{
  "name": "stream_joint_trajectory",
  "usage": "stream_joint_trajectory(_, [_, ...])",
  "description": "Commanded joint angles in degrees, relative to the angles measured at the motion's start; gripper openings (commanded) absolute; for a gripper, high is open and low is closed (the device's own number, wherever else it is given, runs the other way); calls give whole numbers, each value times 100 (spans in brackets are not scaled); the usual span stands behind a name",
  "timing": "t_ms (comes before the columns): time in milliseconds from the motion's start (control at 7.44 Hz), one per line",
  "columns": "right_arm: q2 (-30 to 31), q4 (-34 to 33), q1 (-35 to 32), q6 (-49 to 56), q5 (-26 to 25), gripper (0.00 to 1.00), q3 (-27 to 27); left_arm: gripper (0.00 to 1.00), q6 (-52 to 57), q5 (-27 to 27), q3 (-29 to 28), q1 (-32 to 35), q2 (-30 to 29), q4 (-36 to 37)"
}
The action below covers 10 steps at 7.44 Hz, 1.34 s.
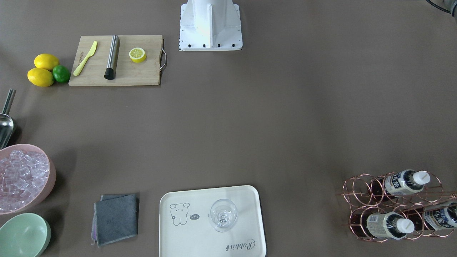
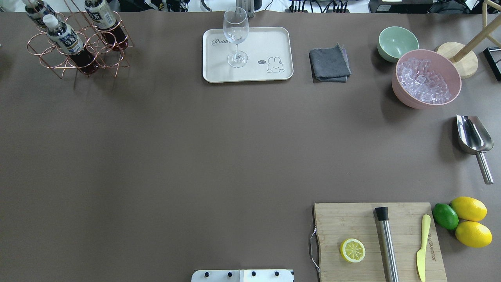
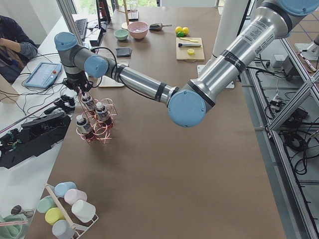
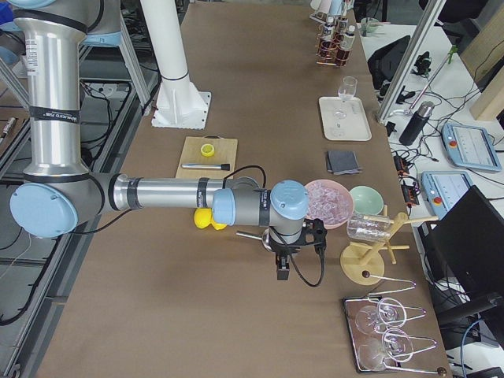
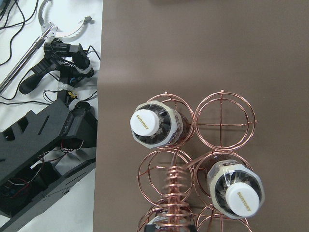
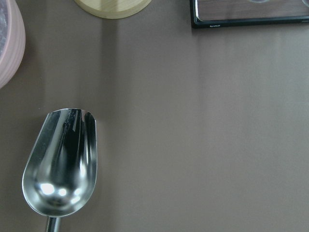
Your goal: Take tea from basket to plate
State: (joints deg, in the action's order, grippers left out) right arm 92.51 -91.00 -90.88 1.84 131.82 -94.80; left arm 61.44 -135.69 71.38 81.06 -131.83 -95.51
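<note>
Three tea bottles stand in the copper wire basket (image 2: 43, 55) at the table's far left corner; one tea bottle (image 2: 64, 37) is nearest the table's middle. The left wrist view looks straight down on the basket (image 5: 222, 121) and two white caps (image 5: 145, 123); my fingertips just show at the bottom edge. In the exterior left view my left gripper (image 3: 84, 93) is at the basket's copper handle among the bottles; I cannot tell if it is open. The cream plate (image 2: 270, 39) holds an upright wine glass (image 2: 236, 37). My right gripper (image 4: 282, 272) hovers over the metal scoop (image 6: 60, 164); its state cannot be told.
A grey cloth (image 2: 329, 63), a green bowl (image 2: 397, 42) and a pink bowl of ice (image 2: 426, 78) stand right of the plate. A cutting board (image 2: 352, 219) with a lemon half, muddler and knife lies near the robot. The table edge (image 5: 99, 121) runs just beside the basket.
</note>
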Motion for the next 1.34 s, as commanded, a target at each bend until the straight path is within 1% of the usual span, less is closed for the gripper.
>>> stream_joint_trajectory(0, [-231,-5,52,-17,11,100,215,0,-691,7,1056,15,367,566])
stream_joint_trajectory(269, [-399,12,131,-104,28,100,199,0,-887,7,1997,15,596,1225])
stream_joint_trajectory(403, [-409,73,166,-131,72,100,103,0,-949,7,2437,6,719,1524])
stream_joint_trajectory(537, [-461,413,219,-679,159,100,59,0,-1011,25,2920,24,772,1849])
stream_joint_trajectory(672, [-461,912,324,-1685,352,100,59,0,-1176,25,3421,7,799,2287])
stream_joint_trajectory(806, [-461,1492,508,-2731,441,100,59,0,-1265,25,3635,-81,747,2422])
stream_joint_trajectory(940, [-470,1758,727,-3455,494,100,15,0,-1362,25,3715,-221,529,2632])
stream_joint_trajectory(1075, [-496,1805,947,-4202,555,100,-107,0,-1371,42,3916,-588,431,2686])
stream_joint_trajectory(1209, [-775,1857,1114,-4688,547,100,-135,0,-1519,260,4023,-1026,230,2826])
